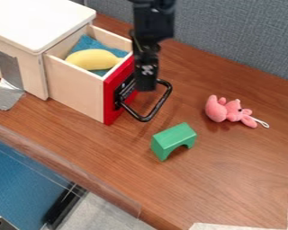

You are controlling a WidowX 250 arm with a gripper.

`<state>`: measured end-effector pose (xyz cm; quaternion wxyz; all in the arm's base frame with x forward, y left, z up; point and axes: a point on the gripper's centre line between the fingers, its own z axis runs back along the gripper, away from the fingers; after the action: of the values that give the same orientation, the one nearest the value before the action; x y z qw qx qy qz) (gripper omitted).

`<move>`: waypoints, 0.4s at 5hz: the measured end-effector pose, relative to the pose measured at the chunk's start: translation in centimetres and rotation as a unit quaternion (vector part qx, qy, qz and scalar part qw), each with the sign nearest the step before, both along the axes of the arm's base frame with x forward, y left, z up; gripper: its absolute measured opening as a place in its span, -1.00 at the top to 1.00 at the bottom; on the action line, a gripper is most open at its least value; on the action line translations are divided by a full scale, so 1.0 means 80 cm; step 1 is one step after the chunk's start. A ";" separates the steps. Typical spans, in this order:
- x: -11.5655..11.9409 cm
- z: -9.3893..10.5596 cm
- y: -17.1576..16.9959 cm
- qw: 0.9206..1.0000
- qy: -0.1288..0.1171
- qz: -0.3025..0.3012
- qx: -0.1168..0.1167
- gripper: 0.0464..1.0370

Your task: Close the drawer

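Pale tape (242, 226) nearest, well apart from the gripper (146, 87) (spread or pinched, can't tell), whose tip hangs just beside the pulled-out drawer (77, 93), where snagging the handle (144, 118) or an off-centre shove could jam it askew.

Open red-fronted drawer (119, 90) holding a yellow banana (93, 59), black pincer (146, 85) by its handle (150, 112), green block (173, 136) nearby.

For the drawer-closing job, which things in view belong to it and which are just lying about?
Belong to the job: open drawer; its black handle; white-topped cabinet; claw.

Just lying about: green block; pink stuffed toy; silver tape; banana and blue cloth inside the drawer.
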<state>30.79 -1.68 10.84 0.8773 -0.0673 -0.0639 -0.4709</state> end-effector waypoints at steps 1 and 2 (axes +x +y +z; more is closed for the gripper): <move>0.004 -0.006 -0.032 0.998 -0.024 -0.048 0.013 -0.93; 0.009 -0.010 -0.054 0.994 -0.048 -0.096 0.020 -0.93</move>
<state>31.50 -6.01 10.04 0.8253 -0.0329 -0.0893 -0.5566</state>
